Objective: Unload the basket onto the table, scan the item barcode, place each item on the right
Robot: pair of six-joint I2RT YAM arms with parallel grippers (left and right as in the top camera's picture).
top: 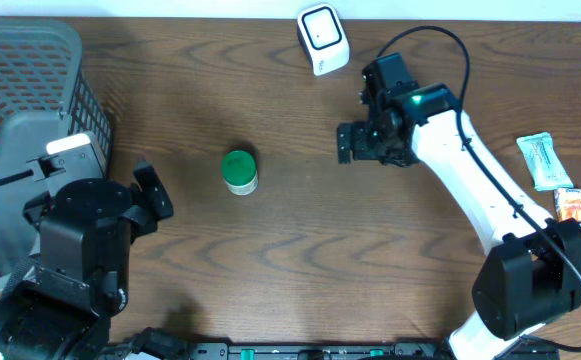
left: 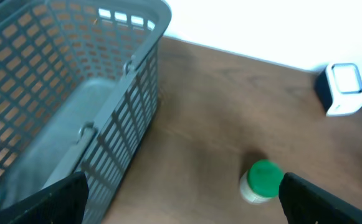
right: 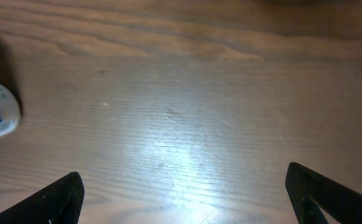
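**Bottle stands free mid-table, both pincers spread and empty**

The step in hand looks to be the first reach, since nothing is gripped yet. Nearest, on the left, the left pincer has its jaws far apart and touches nothing. It faces across the bare table toward the green-capped bottle, which stands by itself around the middle, between the two arms. To do it well, whichever arm goes should close on the white body below the cap. It should grip low and square so that the round side does not roll out, and it should leave the printed label uncovered. The right wrist view shows blue print on the bottle's side, but whether that is the barcode cannot be told.

A little farther and to the right, the right pincer hangs over bare wood. It is just as wide open, holds nothing, and is near the bottle but apart from it.

Farthest, the white scanner sits at the far edge, so the label will have to be turned toward its face. The grey basket is at the far left.
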